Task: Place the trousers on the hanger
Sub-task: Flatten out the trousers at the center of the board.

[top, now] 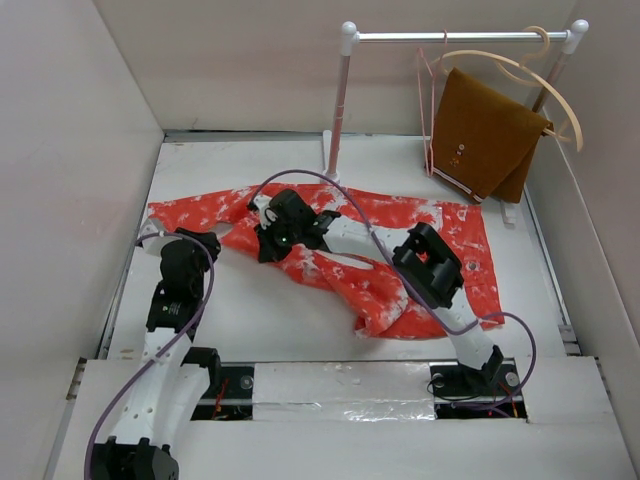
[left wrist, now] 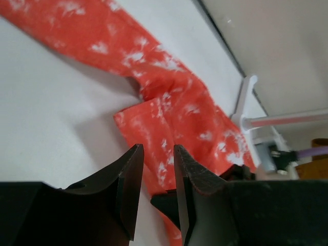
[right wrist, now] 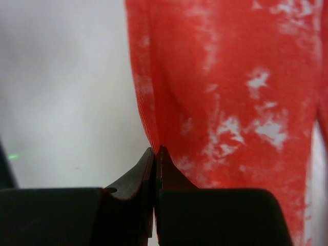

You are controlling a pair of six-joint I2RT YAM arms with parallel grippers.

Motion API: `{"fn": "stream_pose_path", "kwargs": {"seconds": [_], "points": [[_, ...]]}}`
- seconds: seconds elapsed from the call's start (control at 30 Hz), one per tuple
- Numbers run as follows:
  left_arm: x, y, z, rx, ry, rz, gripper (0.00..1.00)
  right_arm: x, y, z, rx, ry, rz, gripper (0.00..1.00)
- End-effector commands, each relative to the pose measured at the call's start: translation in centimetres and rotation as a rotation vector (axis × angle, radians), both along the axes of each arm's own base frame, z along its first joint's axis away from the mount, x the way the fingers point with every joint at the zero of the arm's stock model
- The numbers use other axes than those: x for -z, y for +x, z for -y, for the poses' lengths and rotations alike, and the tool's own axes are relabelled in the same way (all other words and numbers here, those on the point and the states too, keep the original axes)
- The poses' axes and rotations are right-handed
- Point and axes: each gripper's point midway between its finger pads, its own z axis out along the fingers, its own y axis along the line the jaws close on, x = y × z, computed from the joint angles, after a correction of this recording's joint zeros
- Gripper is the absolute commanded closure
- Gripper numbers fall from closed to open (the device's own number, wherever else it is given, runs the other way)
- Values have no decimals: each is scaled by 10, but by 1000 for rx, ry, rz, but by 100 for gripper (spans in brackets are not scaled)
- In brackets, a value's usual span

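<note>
The orange-red trousers [top: 400, 215] mottled with white lie spread across the white table, one leg reaching far left. My right gripper [top: 268, 240] is shut on a folded edge of the trousers [right wrist: 230, 92] near their middle left, with the fabric edge pinched at its tips [right wrist: 155, 151]. My left gripper [top: 208, 242] is well above the table just left of that, slightly open and empty [left wrist: 156, 151], pointing at the trousers [left wrist: 174, 102]. The thin pink wire hanger [top: 430, 110] hangs on the rail at the back right.
A white clothes rack [top: 450, 37] stands at the back, its left post [top: 338, 110] just behind the trousers. A pale wooden hanger [top: 560, 95] with a folded brown cloth [top: 485, 135] hangs next to the pink hanger. Walls close in the left and right sides.
</note>
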Motion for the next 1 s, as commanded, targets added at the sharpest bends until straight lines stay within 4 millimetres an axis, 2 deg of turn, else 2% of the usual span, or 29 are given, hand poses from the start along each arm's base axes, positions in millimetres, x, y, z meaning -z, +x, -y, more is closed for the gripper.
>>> {"fn": "stream_pose_path", "kwargs": {"seconds": [0.0,0.07,0.13,0.17,0.27,0.3,0.37,0.4,0.47,0.5,0.57,0.6,0.63,0.7,0.73,0.8,0.93,0.97], "points": [[18,-6,-7,-49,-17,-44,72,-88,-42,-40,-116,238,45,100],[30,-11,-10,-65,-9,-80,71,-67,-75,-48,-153,193,32,100],[43,-17,-11,-76,-24,-110,68,-52,-90,-49,-163,164,36,97],[56,-21,-10,-75,-26,-132,65,-35,-98,-44,-165,135,13,94],[70,-26,-10,-90,-47,-167,64,-13,-113,-33,-191,110,-53,78],[77,-30,-10,-94,-50,-195,64,-10,-109,-28,-180,104,-62,63],[82,-33,-11,-110,-66,-212,64,-8,-107,-17,-175,80,-60,49],[85,-37,-13,-120,-65,-230,64,-16,-103,-10,-162,83,-48,38],[88,-44,-15,-148,-78,-254,64,-30,-99,-2,-155,99,-25,30],[92,-50,-18,-164,-76,-277,64,-45,-102,2,-156,121,-7,28],[94,-55,-17,-187,-84,-286,63,-61,-92,13,-129,142,20,28],[94,-56,-14,-176,-89,-282,63,-82,-94,17,-124,172,48,28],[96,-58,-14,-179,-100,-288,63,-82,-91,26,-106,171,58,29],[103,-62,-11,-180,-110,-321,63,-92,-88,37,-59,180,93,34],[107,-64,-6,-166,-112,-340,63,-105,-85,48,-32,211,118,35],[117,-70,-3,-180,-126,-408,63,-112,-85,61,-11,226,133,37],[121,-74,-2,-207,-143,-480,65,-131,-73,94,59,263,170,37],[122,-74,-2,-205,-143,-489,65,-141,-70,102,74,278,189,38]]}}
